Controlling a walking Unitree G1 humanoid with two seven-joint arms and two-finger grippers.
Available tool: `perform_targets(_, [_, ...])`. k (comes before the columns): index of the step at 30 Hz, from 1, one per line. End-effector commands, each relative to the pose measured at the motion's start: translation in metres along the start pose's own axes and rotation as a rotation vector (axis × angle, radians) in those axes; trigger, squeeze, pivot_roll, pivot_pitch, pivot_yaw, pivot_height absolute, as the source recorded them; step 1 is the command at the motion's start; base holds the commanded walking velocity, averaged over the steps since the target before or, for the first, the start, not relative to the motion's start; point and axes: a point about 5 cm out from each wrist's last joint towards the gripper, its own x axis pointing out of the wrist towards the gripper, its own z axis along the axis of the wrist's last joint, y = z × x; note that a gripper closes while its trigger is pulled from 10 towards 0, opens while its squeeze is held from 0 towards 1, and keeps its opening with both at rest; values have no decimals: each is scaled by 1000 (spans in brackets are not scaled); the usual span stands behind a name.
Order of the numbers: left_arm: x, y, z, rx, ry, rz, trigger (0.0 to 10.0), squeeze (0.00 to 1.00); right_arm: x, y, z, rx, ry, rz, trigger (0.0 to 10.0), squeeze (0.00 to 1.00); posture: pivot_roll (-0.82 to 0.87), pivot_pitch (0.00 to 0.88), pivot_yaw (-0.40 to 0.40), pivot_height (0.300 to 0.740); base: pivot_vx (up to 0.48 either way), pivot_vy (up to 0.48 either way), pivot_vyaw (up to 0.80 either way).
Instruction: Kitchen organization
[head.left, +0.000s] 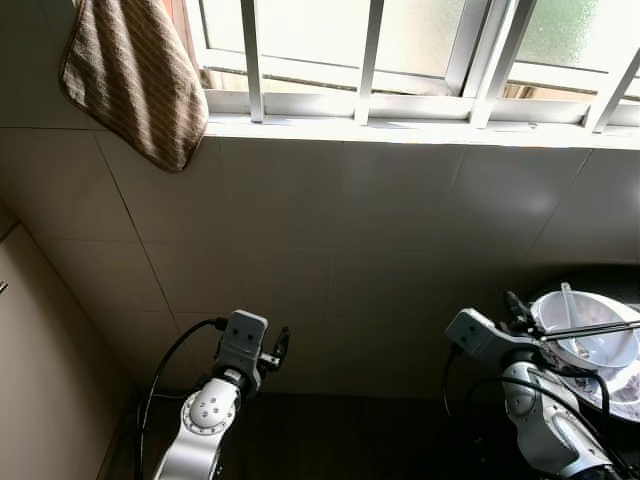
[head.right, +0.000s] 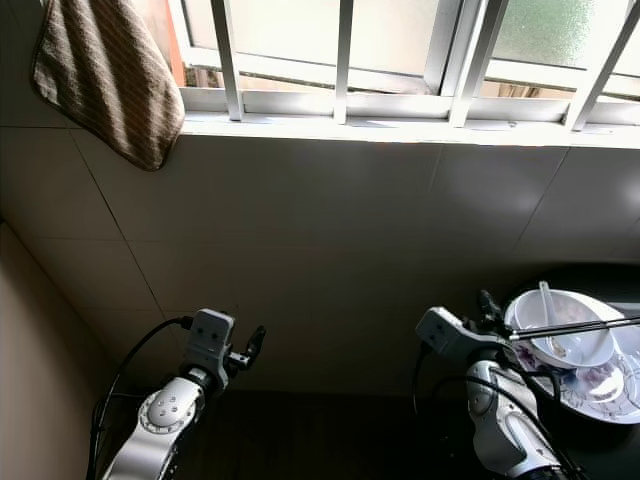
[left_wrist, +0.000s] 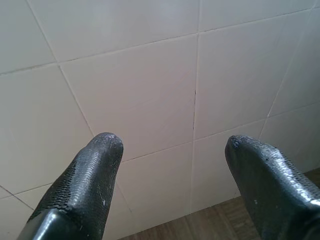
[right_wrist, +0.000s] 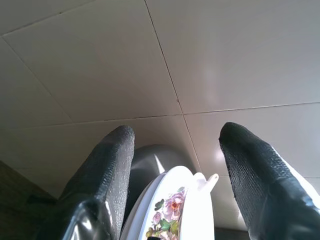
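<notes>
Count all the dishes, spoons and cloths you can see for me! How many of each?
Bowls: 1, the white bowl sitting on the plate.
Plates: 1, the flowered plate under it.
Spoons: 1, the white spoon in the bowl.
Cloths: 1, the striped brown cloth hanging by the window.
Total: 4

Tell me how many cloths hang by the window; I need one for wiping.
1. A striped brown cloth hangs at the window's left end, draped down over the tiled wall. More could hang out of sight beyond the picture's edges.
</notes>
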Motion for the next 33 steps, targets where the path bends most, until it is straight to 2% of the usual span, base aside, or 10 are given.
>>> perform_targets(1, [1,1,5,-3,-14,0,10000,0,-1,-1,-3,21,18,5,10000,0,-42,0,-46,740,0,0,0])
perform_targets(14, [1,1,5,-9,-16,0,10000,0,-10,0,-15,-4,47,13,10000,0,-52,0,-44,740,0,0,0])
perform_targets(25, [2,1,6,-15,-18,2,10000,0,-3,-9,-31,-53,68,4,10000,0,-50,0,-53,740,0,0,0])
perform_targets(33, [2,1,6,-19,-19,3,10000,0,-5,-6,-38,-67,61,26,10000,0,-52,0,-52,740,0,0,0])
